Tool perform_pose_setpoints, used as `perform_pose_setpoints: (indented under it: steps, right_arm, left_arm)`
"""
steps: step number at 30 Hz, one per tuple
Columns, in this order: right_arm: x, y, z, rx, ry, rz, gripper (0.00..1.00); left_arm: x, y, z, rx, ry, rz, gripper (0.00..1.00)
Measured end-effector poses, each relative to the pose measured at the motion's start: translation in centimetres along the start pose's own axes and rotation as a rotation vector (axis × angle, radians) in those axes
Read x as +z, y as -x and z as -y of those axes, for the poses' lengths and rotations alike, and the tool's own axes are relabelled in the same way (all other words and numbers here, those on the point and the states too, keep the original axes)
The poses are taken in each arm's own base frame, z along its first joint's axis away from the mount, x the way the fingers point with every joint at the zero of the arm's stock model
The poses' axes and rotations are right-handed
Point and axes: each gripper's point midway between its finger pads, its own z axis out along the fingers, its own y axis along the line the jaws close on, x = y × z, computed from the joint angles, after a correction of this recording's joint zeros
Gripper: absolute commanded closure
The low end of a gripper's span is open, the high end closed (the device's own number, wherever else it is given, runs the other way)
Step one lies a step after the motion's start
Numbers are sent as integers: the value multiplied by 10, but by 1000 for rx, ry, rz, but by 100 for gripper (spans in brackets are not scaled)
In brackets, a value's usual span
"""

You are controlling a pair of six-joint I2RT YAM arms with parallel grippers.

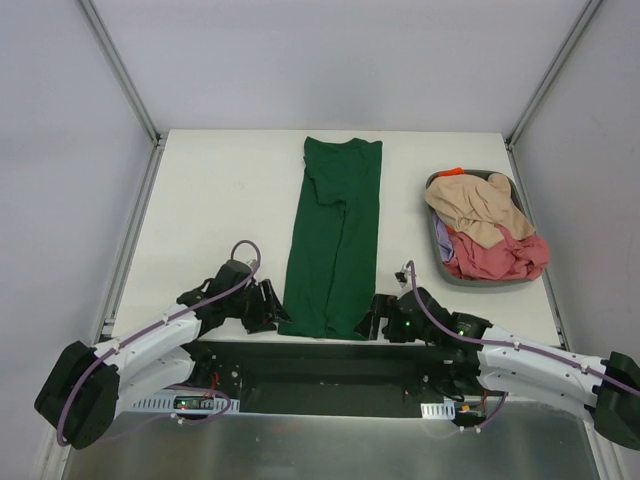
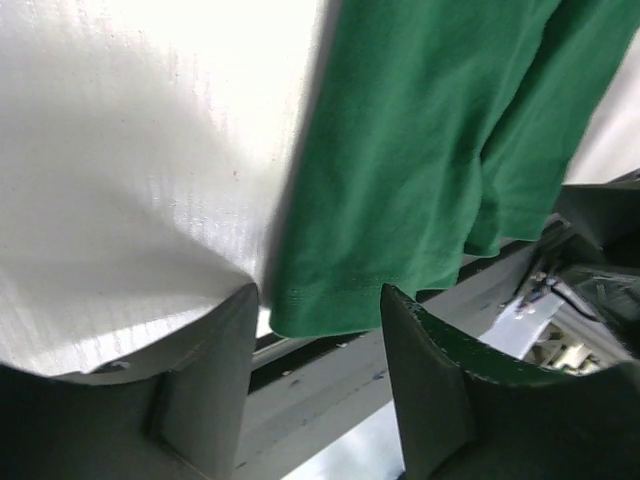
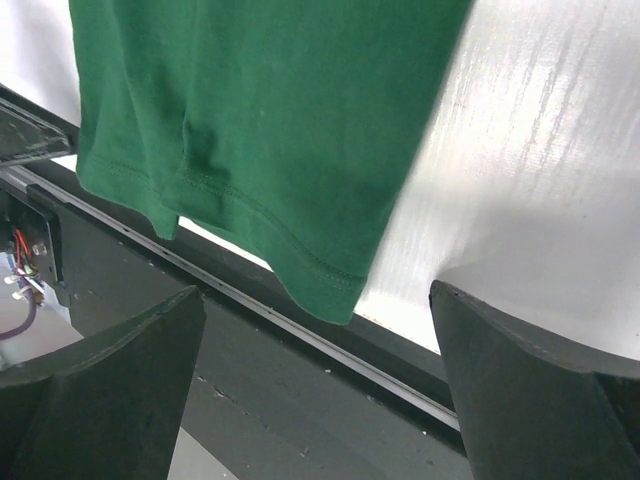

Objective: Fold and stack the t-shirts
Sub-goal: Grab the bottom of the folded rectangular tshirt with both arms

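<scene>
A dark green t-shirt (image 1: 333, 235) lies folded lengthwise in a long strip down the middle of the white table, its hem at the near edge. My left gripper (image 1: 268, 308) is open beside the hem's left corner (image 2: 310, 315), which lies between its fingers. My right gripper (image 1: 378, 315) is open beside the hem's right corner (image 3: 330, 285). Neither holds cloth. A beige t-shirt (image 1: 475, 205) and a pink-red one (image 1: 500, 255) lie heaped in a grey basket, with orange and purple bits showing.
The grey basket (image 1: 437, 185) stands at the right of the table (image 1: 220, 200). A dark metal rail (image 3: 250, 400) runs along the table's near edge below the hem. Frame posts rise at the back corners.
</scene>
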Motion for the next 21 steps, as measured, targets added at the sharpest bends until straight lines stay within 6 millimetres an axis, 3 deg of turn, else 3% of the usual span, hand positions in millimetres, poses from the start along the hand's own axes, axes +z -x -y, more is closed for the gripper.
perform_pose_setpoints:
  steps: [4, 8, 14, 15, 18, 19, 21]
  right_arm:
    - [2, 1, -3, 18, 19, 14, 9]
    - [4, 2, -3, 30, 24, 18, 17]
    - [9, 0, -2, 53, 11, 9, 37]
    - [10, 0, -1, 57, 5, 8, 42]
    - [13, -3, 1, 65, -10, -6, 79]
    - [14, -6, 3, 63, -17, -20, 98]
    - [15, -13, 6, 60, -29, -54, 99]
  left_arm:
    - [5, -6, -4, -9, 21, -30, 67]
    - [11, -12, -5, -10, 36, -62, 100]
    - [13, -15, -5, -9, 42, -74, 100]
    - [13, -15, -5, -10, 42, -74, 100]
    - [13, -15, -5, -12, 42, -72, 100]
    - [13, -15, -5, -12, 43, -71, 100]
    - [13, -15, -5, -9, 41, -71, 100]
